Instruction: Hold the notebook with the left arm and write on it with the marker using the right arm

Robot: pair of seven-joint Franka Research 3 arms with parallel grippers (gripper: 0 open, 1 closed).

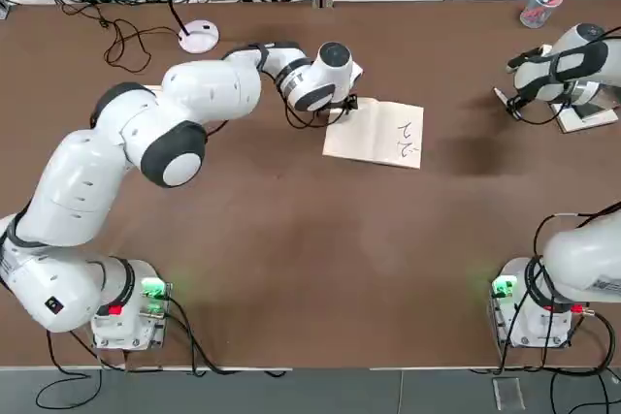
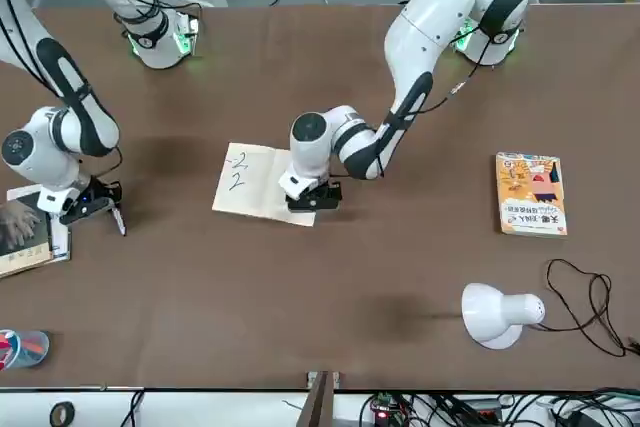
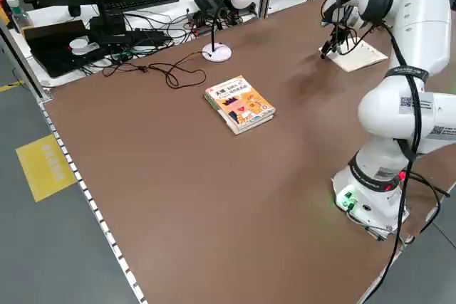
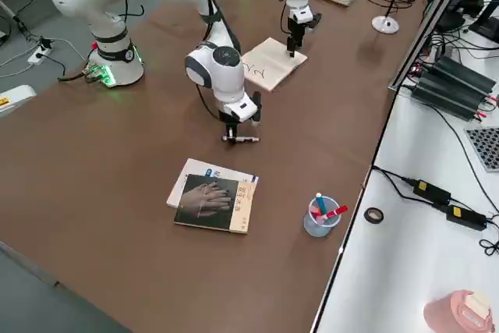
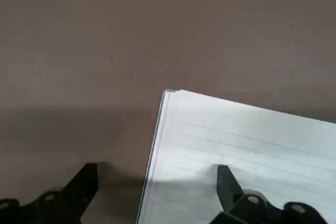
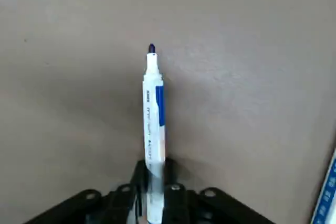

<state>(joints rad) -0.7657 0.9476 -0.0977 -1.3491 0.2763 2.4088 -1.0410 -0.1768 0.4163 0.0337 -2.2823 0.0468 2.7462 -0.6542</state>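
Notebook (image 1: 374,133) lay mid-table, left gripper (image 2: 313,197) spread open over its corner; right gripper (image 6: 152,192) clamped marker (image 6: 154,129), far right.

Brown table (image 1: 291,239) bearing notebook (image 1: 383,133), books

- Top view: overhead, looking straight down; arm bases at the bottom edge; brown table (image 1: 291,239) cut off at left and right
- Front view: across the table, facing the robot, high; bases at the top edge; shares the notebook (image 2: 255,182) with the top view, sides mirrored
- Left side view: raised, diagonal; near the orange-yellow book (image 3: 239,103); the front view shares that book
- Right side view: raised, opposite diagonal; near the dark-cover book (image 4: 212,202)
- Left wrist view: very close, down onto the notebook corner
- Right wrist view: very close, down along the marker (image 6: 154,124) to the tabletop
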